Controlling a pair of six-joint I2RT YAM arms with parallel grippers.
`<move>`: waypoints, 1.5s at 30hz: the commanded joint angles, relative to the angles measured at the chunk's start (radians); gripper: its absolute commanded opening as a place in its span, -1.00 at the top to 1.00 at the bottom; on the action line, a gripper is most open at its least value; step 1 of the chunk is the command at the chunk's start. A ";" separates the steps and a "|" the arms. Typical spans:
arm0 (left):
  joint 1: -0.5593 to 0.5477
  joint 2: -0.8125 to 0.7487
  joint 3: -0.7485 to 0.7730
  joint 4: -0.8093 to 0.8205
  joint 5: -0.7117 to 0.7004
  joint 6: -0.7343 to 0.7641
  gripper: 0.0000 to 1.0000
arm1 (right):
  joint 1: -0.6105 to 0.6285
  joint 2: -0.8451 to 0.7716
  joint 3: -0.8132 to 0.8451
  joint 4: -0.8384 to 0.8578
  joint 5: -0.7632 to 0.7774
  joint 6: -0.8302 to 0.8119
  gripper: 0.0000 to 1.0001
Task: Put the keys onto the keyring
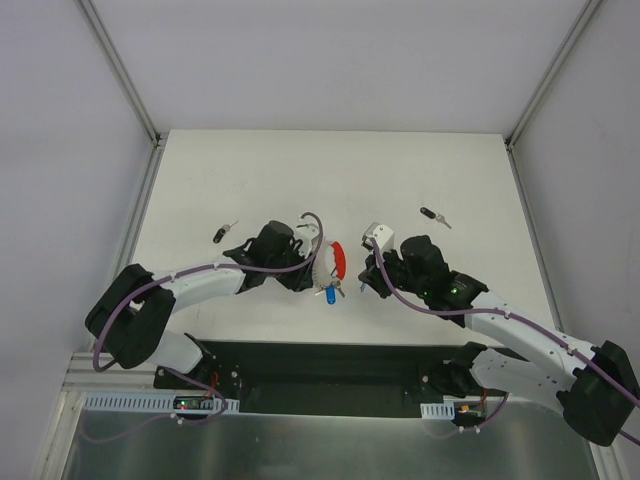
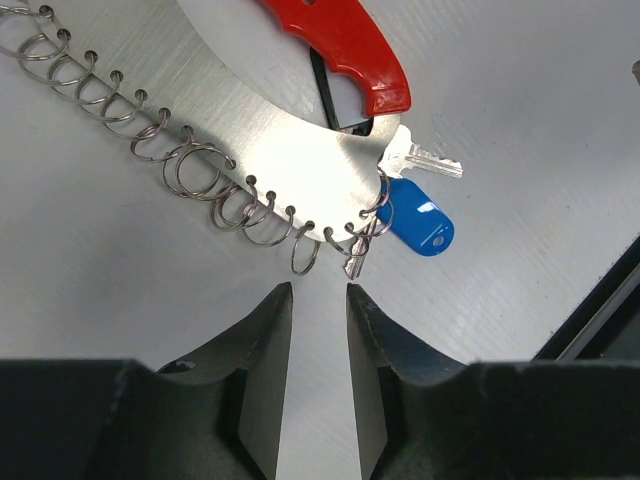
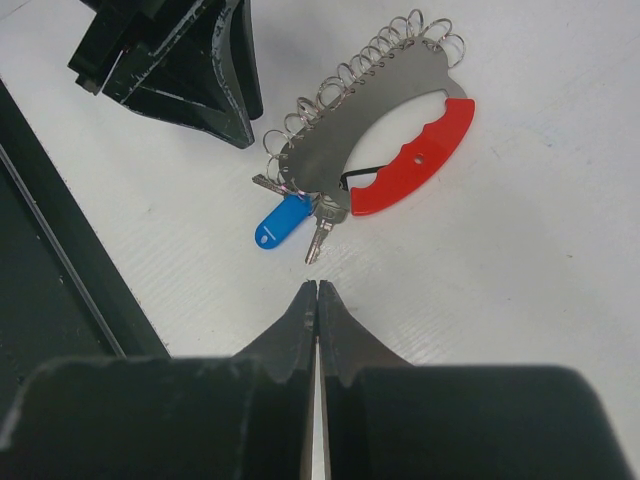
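left wrist | blue-headed key [image 2: 418, 226] touching keyring [image 2: 262, 132] | left jaws parted

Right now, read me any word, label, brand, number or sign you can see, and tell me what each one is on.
No readable text in any view.
Blue key: its tag is blank.
Keyring: bare metal plate and red grip, no marks showing.
Boards at the arm bases: any print is too small to read.
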 commanded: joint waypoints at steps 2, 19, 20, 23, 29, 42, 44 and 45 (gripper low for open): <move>0.020 0.028 0.020 0.005 0.065 -0.043 0.44 | -0.004 -0.005 0.014 0.032 -0.012 0.008 0.98; 0.057 0.128 0.071 0.000 0.054 -0.057 0.43 | -0.006 -0.016 0.013 0.027 -0.010 0.005 0.98; 0.058 0.128 0.072 0.000 0.062 -0.057 0.42 | -0.004 -0.016 0.013 0.027 -0.010 0.005 0.98; 0.060 0.136 0.077 0.000 0.083 -0.051 0.42 | -0.004 -0.010 0.014 0.029 -0.015 0.005 0.98; 0.060 0.165 0.092 0.000 0.134 -0.043 0.52 | -0.006 -0.010 0.014 0.027 -0.015 0.004 0.98; 0.060 0.173 0.097 0.000 0.162 -0.044 0.77 | -0.006 -0.008 0.014 0.027 -0.018 0.004 0.98; 0.060 0.173 0.095 0.000 0.163 -0.046 0.78 | -0.006 -0.010 0.014 0.027 -0.018 0.002 0.98; 0.060 0.173 0.095 0.000 0.163 -0.044 0.81 | -0.004 -0.011 0.014 0.027 -0.016 0.002 0.98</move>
